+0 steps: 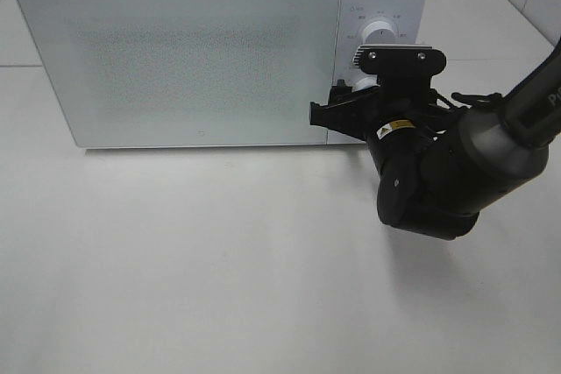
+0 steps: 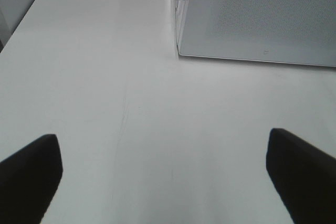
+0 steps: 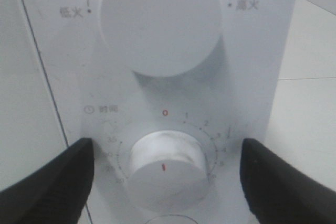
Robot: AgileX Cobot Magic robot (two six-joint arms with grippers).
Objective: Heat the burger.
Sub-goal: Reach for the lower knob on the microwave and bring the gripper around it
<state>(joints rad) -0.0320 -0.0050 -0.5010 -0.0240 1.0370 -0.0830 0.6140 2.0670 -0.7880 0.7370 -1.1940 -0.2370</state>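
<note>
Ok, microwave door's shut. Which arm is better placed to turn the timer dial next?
Right. Its open pincer faces the timer dial squarely, one finger on either side. The left pincer hangs open over the table by the microwave's opposite corner, away from the controls.

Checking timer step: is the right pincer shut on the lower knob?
No, the right pincer is open, fingers either side of the lower knob, not touching.
</note>
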